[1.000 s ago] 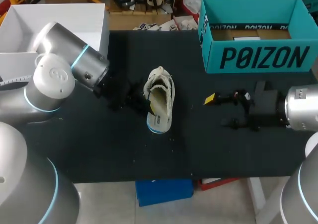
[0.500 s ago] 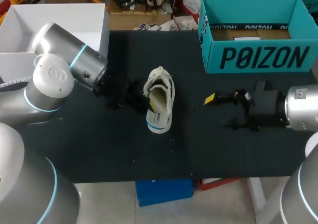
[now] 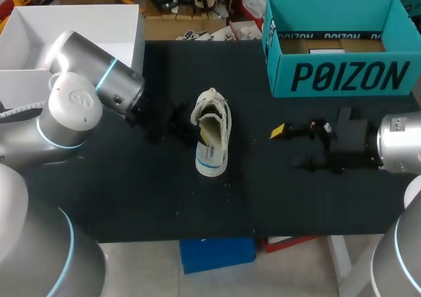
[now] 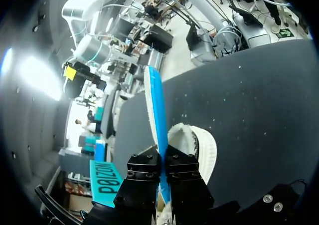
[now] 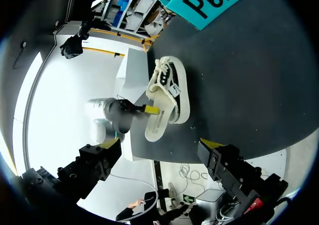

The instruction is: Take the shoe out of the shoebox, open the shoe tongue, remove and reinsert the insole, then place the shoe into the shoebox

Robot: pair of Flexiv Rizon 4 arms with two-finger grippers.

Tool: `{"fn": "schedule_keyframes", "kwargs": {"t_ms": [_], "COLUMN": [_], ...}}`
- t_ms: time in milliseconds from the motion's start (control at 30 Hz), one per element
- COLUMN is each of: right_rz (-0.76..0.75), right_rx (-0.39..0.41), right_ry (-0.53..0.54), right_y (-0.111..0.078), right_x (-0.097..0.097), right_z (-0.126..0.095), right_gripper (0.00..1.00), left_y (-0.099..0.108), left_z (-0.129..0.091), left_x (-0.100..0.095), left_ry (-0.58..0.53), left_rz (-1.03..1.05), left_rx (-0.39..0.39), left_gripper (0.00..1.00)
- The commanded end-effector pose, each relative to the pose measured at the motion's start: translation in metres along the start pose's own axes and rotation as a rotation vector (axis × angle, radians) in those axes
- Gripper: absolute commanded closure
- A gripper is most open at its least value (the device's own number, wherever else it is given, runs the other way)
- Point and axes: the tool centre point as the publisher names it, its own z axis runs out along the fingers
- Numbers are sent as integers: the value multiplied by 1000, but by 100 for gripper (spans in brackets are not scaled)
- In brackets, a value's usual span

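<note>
A cream shoe (image 3: 212,119) lies on the black table (image 3: 131,191), midway across it. A white insole with a blue underside (image 3: 211,159) sticks out past the shoe's heel. My left gripper (image 3: 197,136) is shut on the insole's side edge. From the left wrist, the insole (image 4: 153,103) stands edge-on, pinched by the left gripper (image 4: 163,160), with the shoe (image 4: 199,145) just beyond. My right gripper (image 3: 289,147) stays open to the right of the shoe, nothing in it. In the right wrist view it (image 5: 159,145) faces the shoe (image 5: 170,90) and insole (image 5: 155,127).
The teal shoebox (image 3: 342,76) stands open at the back right, and shows again past the held insole as the shoebox (image 4: 102,182). A white box (image 3: 72,27) sits at the back left. The table's front edge runs well below the shoe.
My left arm has shifted slightly, and the insole's free end has moved a little at the shoe's heel. The right arm has not moved.
</note>
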Motion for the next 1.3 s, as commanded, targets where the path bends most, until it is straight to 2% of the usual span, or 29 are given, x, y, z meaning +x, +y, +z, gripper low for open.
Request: {"fn": "schedule_keyframes", "kwargs": {"t_ms": [33, 500, 933, 967, 1000, 1100, 1300], "right_rz": [1, 1, 1, 1, 1, 1, 1], "right_rx": [0, 0, 0, 0, 0, 0, 0], "right_ry": [-1, -1, -1, -1, -1, -1, -1], "right_y": [0, 0, 0, 0, 0, 0, 0], "right_x": [0, 0, 0, 0, 0, 0, 0], "right_z": [0, 0, 0, 0, 0, 0, 0], "right_gripper": [0, 0, 0, 0, 0, 0, 0], "left_y": [7, 30, 42, 41, 39, 33, 12], "left_z": [6, 6, 6, 5, 5, 2, -2], "left_x": [1, 9, 12, 11, 9, 3, -4], "left_ry": [-5, 5, 22, 21, 18, 4, -27], "left_rz": [0, -19, -38, -38, -37, -22, -17], "left_rx": [-4, -50, -82, -82, -82, -79, -40], "left_gripper": [100, 100, 100, 96, 77, 63, 63]}}
